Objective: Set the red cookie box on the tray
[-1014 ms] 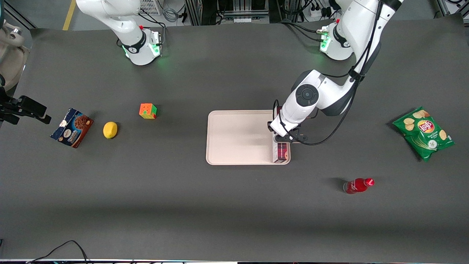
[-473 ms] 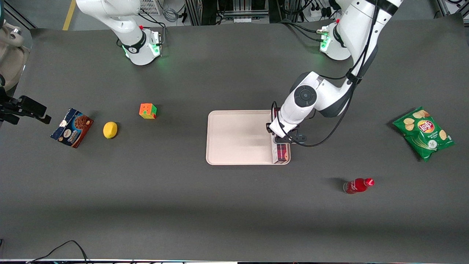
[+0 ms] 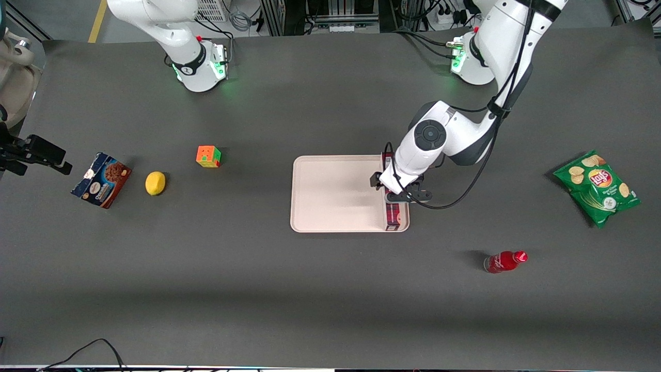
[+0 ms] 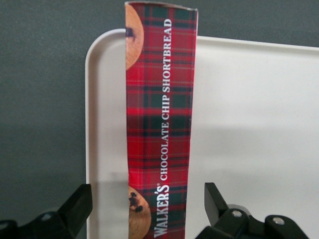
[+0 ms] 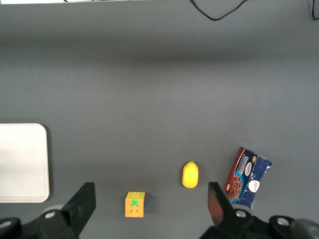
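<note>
One red cookie box (image 4: 160, 124) lay flat inside the tray (image 3: 330, 194), lengthwise along the short rim at the working arm's end. Tartan face up; lettering read "Walker's Chocolate Chip Shortbread"; cookie pictures showed at both visible ends. In the wrist view a narrow strip of tray floor showed between the box and that rim, so the box sat just inside the rim, not on it. The front view showed the end of the box nearer the camera (image 3: 393, 216) and part of the far end; the rest was hidden under the arm.

Gripper (image 4: 148, 211) hung directly over the box, about midway along it. Jaws stood spread wide, one black finger (image 4: 75, 209) out past the tray rim over the table mat, the other finger (image 4: 217, 206) over bare tray floor. Clear gaps separated both fingers from the box sides; nothing was held.

Rest of the tray floor was bare pale pinkish-white.

Other items on the dark grey table (image 3: 330, 299):
- green Lay's chip bag (image 3: 597, 188), toward the working arm's end.
- small red bottle (image 3: 504, 261) on its side, nearer the front camera than the tray.
- Rubik's cube (image 3: 208, 156), lemon (image 3: 155, 183) and dark-blue cookie box (image 3: 101, 180), in a loose row toward the parked arm's end, well apart from the tray.
</note>
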